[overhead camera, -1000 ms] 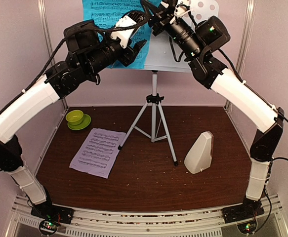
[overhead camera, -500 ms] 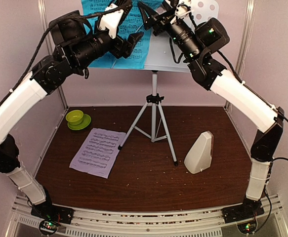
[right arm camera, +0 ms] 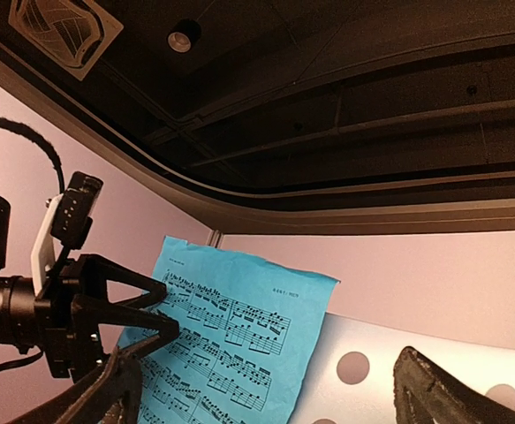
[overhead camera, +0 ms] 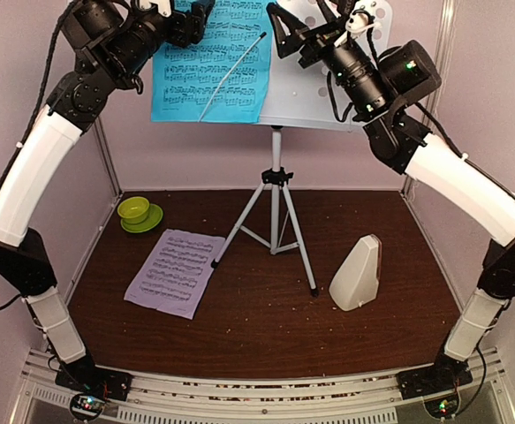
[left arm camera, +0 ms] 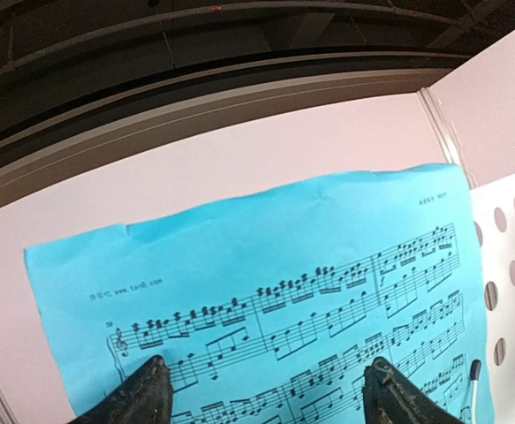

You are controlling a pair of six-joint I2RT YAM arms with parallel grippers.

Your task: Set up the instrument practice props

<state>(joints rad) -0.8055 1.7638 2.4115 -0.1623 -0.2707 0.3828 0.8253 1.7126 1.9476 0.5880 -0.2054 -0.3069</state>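
The white perforated music stand [overhead camera: 306, 97] rises on its silver tripod [overhead camera: 276, 216] at the back. A cyan sheet-music page [overhead camera: 213, 71] rests on the stand's left half, with a thin wire arm [overhead camera: 230, 75] across it. My left gripper [overhead camera: 191, 13] hovers open at the page's top left; in the left wrist view its jaws [left arm camera: 270, 389] stand wide in front of the cyan page [left arm camera: 266, 291] and hold nothing. My right gripper [overhead camera: 292, 31] is open at the stand's upper edge, jaws [right arm camera: 266, 380] wide apart. A lilac page [overhead camera: 175, 271] lies flat on the table. The cream metronome [overhead camera: 357, 274] stands at the right.
A lime-green bowl [overhead camera: 134, 210] on its saucer sits at the table's back left. The tripod's legs spread over the middle of the brown table [overhead camera: 257, 327]. Pink walls close in behind and at both sides.
Both grippers have opened wider. The left arm has lifted up and to the left off the cyan page, which now shows all but its top on the stand. The right arm has shifted slightly right.
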